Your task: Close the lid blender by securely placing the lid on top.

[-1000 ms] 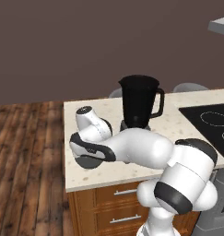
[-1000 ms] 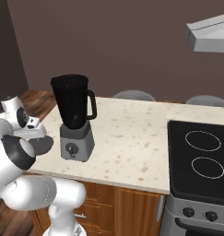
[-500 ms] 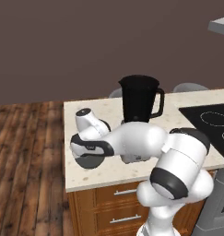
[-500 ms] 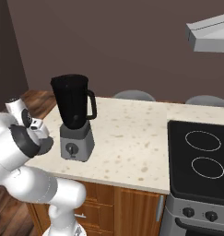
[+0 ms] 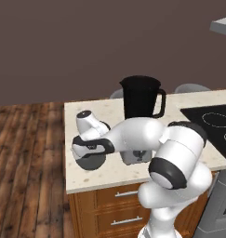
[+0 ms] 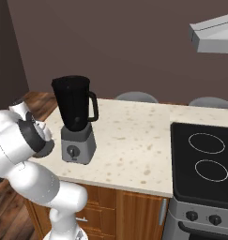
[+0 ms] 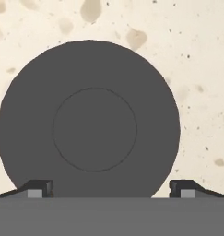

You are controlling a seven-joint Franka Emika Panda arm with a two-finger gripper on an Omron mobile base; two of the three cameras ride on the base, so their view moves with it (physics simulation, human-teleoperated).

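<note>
Lid (image 7: 88, 120), a flat dark grey disc, lies on the speckled counter (image 5: 109, 173) near its left front corner, directly beneath the robot's gripper (image 7: 109, 190), whose fingertips (image 7: 38, 188) stand wide apart at either side of the disc's near edge, holding nothing. Beside it to the right, the blender (image 6: 76, 117) stands upright with its black jar uncovered.

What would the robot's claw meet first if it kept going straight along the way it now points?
Most likely the lid. In the hand view the open claw points down at this dark disc lying flat on the speckled countertop, its fingertips wide apart near the rim. How far off it is cannot be judged.
</note>
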